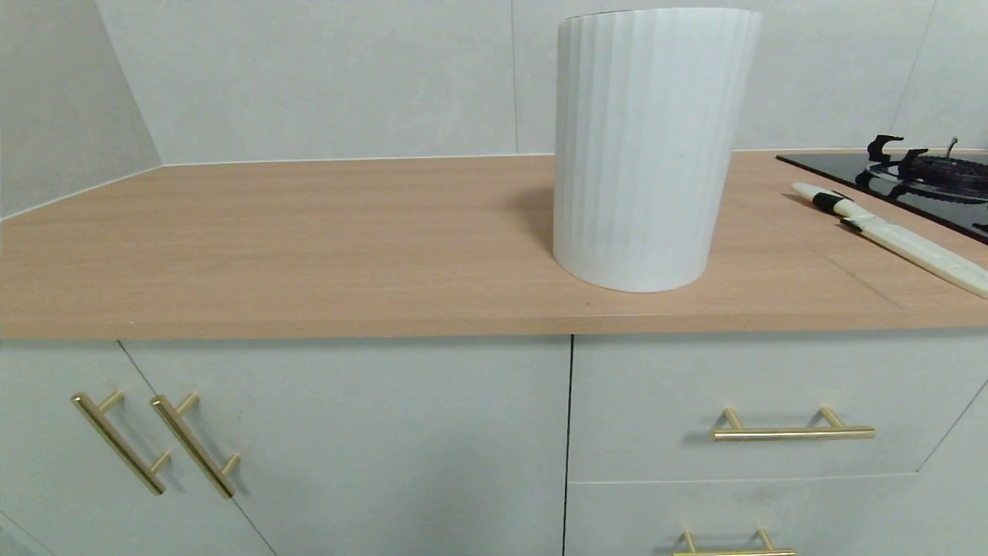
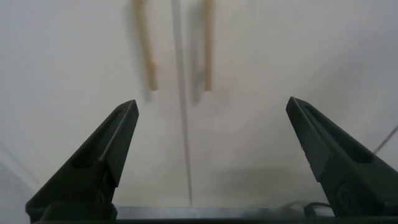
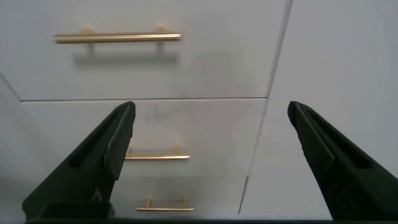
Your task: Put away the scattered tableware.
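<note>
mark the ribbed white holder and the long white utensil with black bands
tall white ribbed cylindrical holder (image 1: 644, 154): head view, side wall
long white utensil with black bands (image 1: 918, 249): head view, plain stretch

One ribbed holder (image 1: 641, 154), one utensil (image 1: 888, 235), perhaps a knife, four gold handles (image 1: 793, 432)

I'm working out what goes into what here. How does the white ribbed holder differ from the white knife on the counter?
The ribbed holder stands upright, while the knife lies flat. The holder is a wide, tall cylinder, and the knife is slim and long. The holder is plain white, whereas the knife carries black bands. Both are whitish and rest on the wooden counter.
</note>
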Available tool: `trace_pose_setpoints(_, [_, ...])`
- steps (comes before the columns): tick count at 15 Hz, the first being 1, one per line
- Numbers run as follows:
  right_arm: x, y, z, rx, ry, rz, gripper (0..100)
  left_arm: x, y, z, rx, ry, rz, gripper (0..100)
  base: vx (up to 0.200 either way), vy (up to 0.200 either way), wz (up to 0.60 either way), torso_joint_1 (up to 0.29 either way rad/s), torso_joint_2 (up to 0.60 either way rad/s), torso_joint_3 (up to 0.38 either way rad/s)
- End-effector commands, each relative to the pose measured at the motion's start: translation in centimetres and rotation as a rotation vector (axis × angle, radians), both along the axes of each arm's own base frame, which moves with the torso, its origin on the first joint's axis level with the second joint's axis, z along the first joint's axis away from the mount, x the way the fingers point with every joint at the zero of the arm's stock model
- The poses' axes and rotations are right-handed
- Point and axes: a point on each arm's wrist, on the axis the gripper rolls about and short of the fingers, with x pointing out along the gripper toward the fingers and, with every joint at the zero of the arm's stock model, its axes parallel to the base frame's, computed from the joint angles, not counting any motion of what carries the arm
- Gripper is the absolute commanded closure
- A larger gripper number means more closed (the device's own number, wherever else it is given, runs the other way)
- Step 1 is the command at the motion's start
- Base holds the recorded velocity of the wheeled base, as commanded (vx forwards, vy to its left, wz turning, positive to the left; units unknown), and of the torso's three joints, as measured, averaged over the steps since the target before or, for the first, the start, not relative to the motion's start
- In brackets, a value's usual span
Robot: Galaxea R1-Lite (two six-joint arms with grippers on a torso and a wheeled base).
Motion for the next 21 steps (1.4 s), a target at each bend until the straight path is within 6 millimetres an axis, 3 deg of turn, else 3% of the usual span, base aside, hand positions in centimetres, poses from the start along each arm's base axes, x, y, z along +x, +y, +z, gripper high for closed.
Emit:
trace_pose_setpoints(1, [0.01,0.00,0.02,0.000,0.000,-0.001,0,0.00,0.00,0.00,-0.001,0.001,-0.001,0,0.000,-0.200,0.00,-0.002,0.00,0.007])
trace_pose_setpoints(3, [0.01,0.00,0.00,0.000,0.001,-0.001,0,0.00,0.00,0.00,-0.001,0.001,-0.001,0,0.000,-0.200,0.00,0.002,0.00,0.007])
trace_pose_setpoints(21, [0.01,0.00,0.02,-0.002,0.000,-0.001,0,0.00,0.00,0.00,-0.001,0.001,-0.001,0,0.000,0.000,0.00,0.001,-0.01,-0.004])
